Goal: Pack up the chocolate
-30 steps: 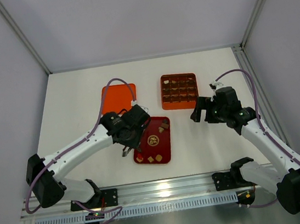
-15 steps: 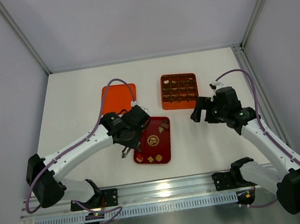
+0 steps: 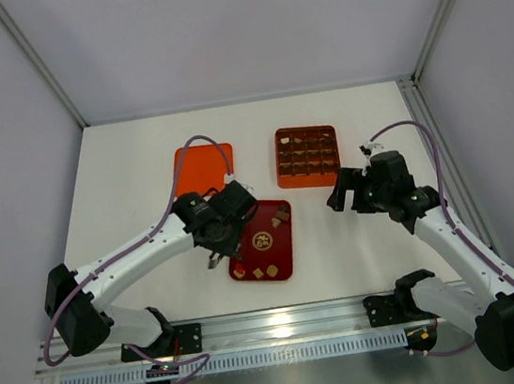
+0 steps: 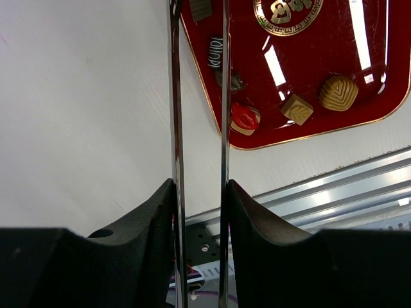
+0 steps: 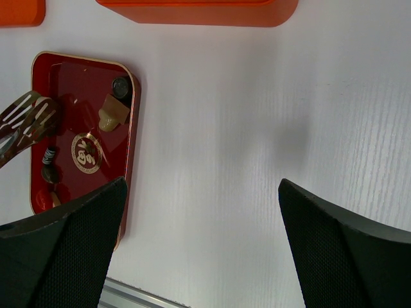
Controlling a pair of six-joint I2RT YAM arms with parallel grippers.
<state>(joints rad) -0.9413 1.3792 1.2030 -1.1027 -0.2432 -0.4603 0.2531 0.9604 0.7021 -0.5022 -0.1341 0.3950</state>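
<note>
Arms barely shift since the last frame. The left claw (image 4: pixel 199 189) is clamped on tongs (image 5: pixel 32 114), tips ahead over chocolates (image 4: pixel 338 93) on the tray (image 4: pixel 321 58); right claw (image 5: pixel 202 183) gapes, empty. Picking step; next: pinch one piece.

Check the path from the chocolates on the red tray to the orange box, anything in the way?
Nothing visible. Bare table separates the red tray with the chocolates from the orange box. The right gripper hangs open right of that gap. The left gripper holds tongs at the tray's left edge.
</note>
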